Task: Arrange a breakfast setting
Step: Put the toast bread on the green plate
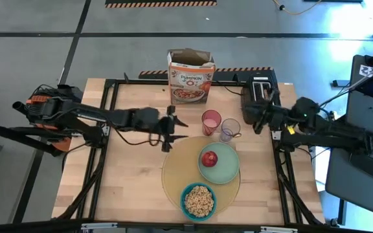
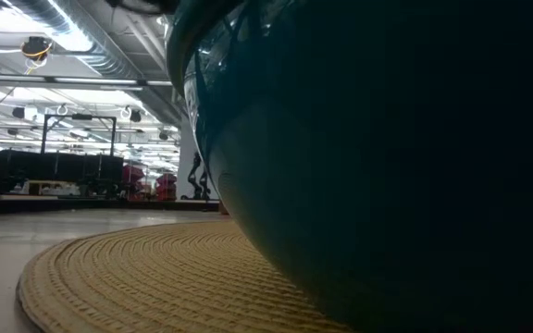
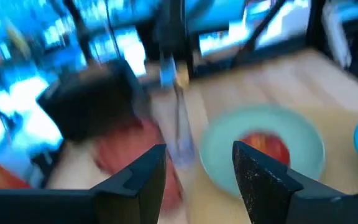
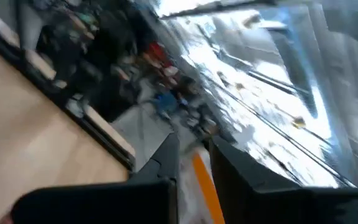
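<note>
The round yellow placemat lies on the table and also shows in the low view. On it rest the pale green plate with the red apple and the blue bowl, full of cereal, which fills the low view. The pink cup and the clear mug stand just past the mat's far edge. My left gripper is open and empty, left of the cup, and points at the plate. My right gripper is by the black toaster, nearly shut and empty. No toast shows. My right gripper holds nothing between its two fingers.
An open cereal box stands at the table's far edge, behind the cup. The toaster is at the far right. Bare wood lies left of the placemat.
</note>
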Controlling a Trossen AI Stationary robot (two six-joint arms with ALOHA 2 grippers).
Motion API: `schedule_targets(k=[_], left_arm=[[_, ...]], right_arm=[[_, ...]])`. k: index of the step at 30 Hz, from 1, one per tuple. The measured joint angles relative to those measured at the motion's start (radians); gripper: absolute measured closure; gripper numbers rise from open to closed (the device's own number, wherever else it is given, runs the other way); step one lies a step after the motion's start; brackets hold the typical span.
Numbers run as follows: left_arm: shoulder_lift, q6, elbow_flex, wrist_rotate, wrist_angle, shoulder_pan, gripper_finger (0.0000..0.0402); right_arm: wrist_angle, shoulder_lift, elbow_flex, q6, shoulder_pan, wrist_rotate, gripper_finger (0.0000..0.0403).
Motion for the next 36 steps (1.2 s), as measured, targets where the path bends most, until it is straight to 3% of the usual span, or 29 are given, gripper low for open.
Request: schedule_targets(k=[8, 13, 17, 26, 30, 33, 36], left_arm=[[-0.154, 0.115, 0.001, 0.026, 0.006, 0.034, 0.0228], [-0.215, 0.132, 0.0, 0.023, -0.135, 0.036, 0.0228], [-0.246, 0.132, -0.001, 0.022, -0.196, 0.036, 0.0228], [-0.271, 0.113, -0.012, 0.025, -0.176, 0.036, 0.0228], [-0.271, 0.103, -0.012, 0.02, -0.177, 0.036, 0.0228], [-0.271, 0.1, -0.012, 0.02, -0.189, 0.036, 0.0228], [-0.271, 0.099, -0.012, 0.019, -0.193, 0.036, 0.0228]], right_arm=[[-0.033, -0.287, -0.115, 0.159, 0.0, 0.335, 0.0346], [-0.38, -0.393, -0.128, 0.34, 0.0, 0.554, 0.0346], [-0.548, -0.414, -0.128, 0.488, 0.0, 0.705, 0.0346], [-0.618, -0.357, -0.127, 0.705, 0.0, 1.093, 0.0346], [-0.647, -0.348, -0.127, 0.831, 0.0, 1.128, 0.0346], [-0.572, -0.348, -0.127, 0.86, 0.0, 1.117, 0.0346], [-0.457, -0.348, -0.126, 0.848, 0.0, 1.036, 0.0346]])
